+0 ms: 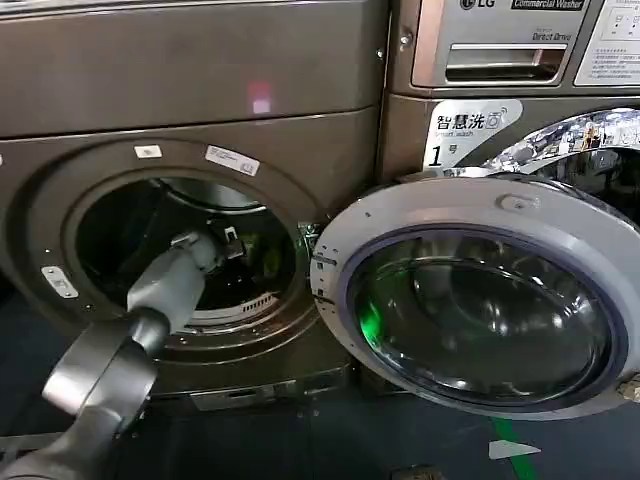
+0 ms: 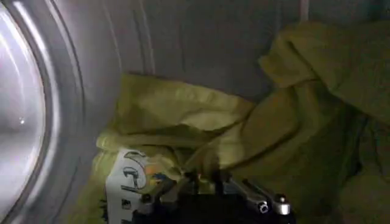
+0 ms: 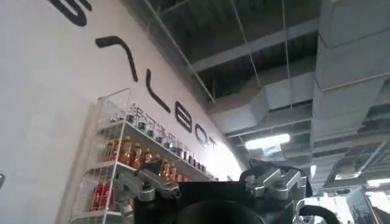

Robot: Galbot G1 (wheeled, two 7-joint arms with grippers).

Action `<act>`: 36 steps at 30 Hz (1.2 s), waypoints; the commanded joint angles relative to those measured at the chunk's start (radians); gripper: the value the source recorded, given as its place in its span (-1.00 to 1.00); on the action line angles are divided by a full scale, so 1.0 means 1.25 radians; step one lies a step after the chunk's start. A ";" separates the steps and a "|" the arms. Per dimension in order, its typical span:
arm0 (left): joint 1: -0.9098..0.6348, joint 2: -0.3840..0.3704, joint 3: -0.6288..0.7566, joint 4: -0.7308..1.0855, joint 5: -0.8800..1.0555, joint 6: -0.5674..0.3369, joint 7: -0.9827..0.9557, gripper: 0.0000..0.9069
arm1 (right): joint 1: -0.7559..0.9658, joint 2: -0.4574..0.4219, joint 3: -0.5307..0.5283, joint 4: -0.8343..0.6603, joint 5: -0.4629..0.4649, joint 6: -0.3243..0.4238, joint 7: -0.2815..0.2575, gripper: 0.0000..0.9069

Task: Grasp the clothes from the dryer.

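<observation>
Right now we have the left arm reaching through the porthole of the dryer (image 1: 190, 130), with the left hand (image 2: 210, 182) deep inside the drum. In the left wrist view, the clothes (image 2: 244, 128), a crumpled yellow-green garment with a white printed patch, lie heaped against the grey drum wall, just ahead of the hand. We see its fingers (image 2: 259, 198) spread apart with a ridge of fabric sitting between their tips; they do not look closed on anything yet, so we judge the grasp as not yet made.

To do this well, we should push a little further so the fold sits deep between the fingers, then close firmly on a thick bunch rather than a thin edge, which could slip. Aiming at the raised fold beside the patch seems safest. On withdrawal we should keep clear of the porthole rim and the open glass door (image 1: 480, 300) hanging to the side.

The right hand (image 3: 210, 185) is parked, pointed up at the ceiling, fingers apart and empty.
</observation>
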 commanded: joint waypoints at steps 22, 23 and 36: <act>0.243 0.039 -0.216 -0.304 -0.440 -0.007 -0.348 -1.00 | -0.009 0.002 0.007 0.003 0.001 0.004 0.000 1.00; 0.256 0.039 -0.223 -0.318 -0.443 -0.013 -0.372 -1.00 | -0.010 0.002 0.007 0.003 0.001 0.004 0.000 1.00; 0.435 0.043 -0.372 -0.644 -0.513 -0.057 -0.654 -1.00 | -0.009 0.010 0.005 0.009 -0.001 0.004 0.001 1.00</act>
